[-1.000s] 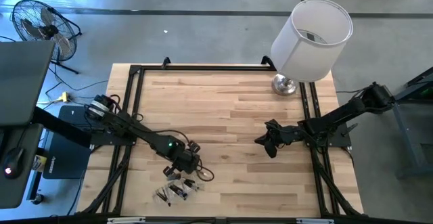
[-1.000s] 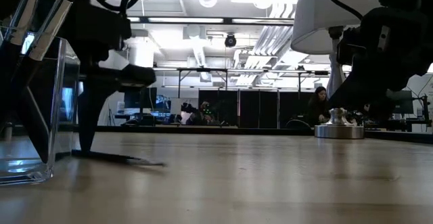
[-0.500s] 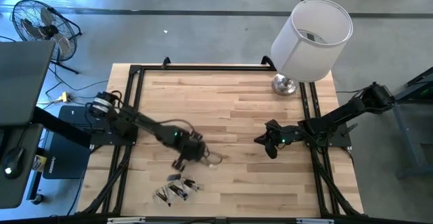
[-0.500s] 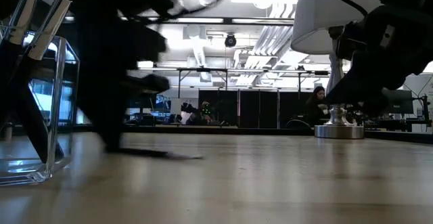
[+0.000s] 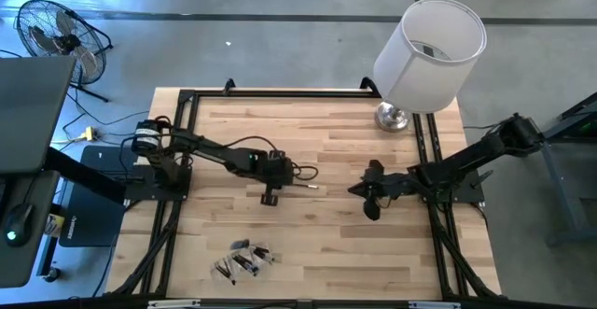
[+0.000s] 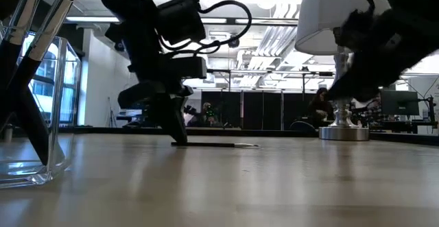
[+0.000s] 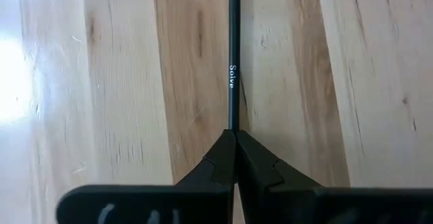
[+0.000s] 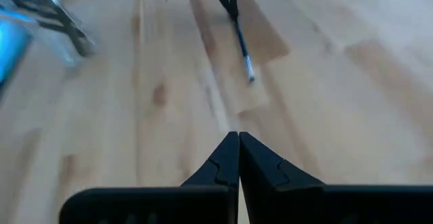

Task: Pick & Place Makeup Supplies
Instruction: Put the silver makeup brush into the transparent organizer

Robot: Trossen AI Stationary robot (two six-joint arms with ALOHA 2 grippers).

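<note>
A thin black makeup brush point(image 5: 300, 185) lies near the table's middle, pointing toward the right edge. It also shows in the low view point(image 6: 216, 144) and as a black shaft with white lettering in the left wrist view point(image 7: 233, 55). My left gripper point(image 5: 279, 182) is shut on its near end. Several more brushes stand in a clear holder point(image 5: 244, 258) at the near left point(image 6: 31, 117). My right gripper point(image 5: 360, 193) hangs shut over the right half with nothing in it, its closed fingertips point(image 8: 238, 139) pointing toward the brush point(image 8: 241, 45). My left gripper pinches the brush's handle end point(image 7: 233, 124) between its two fingertips. The fingers slant down from the table's left and lie along the brush, which runs straight on ahead of them. The brush lies almost level, its far tip point(image 6: 254, 145) on the wood.
A lamp with a white shade point(image 5: 431, 40) and metal base point(image 5: 392, 116) stands at the far right corner point(image 6: 343, 132). Black frame rails point(image 5: 177, 160) run along the table's left and right sides. Bare wood point(image 5: 326, 141) spreads between the arms.
My left gripper has swung away from the clear holder toward the table's middle and far edge, turning as it went. The brush has slid along the wood with it. My right gripper has rolled in place.
</note>
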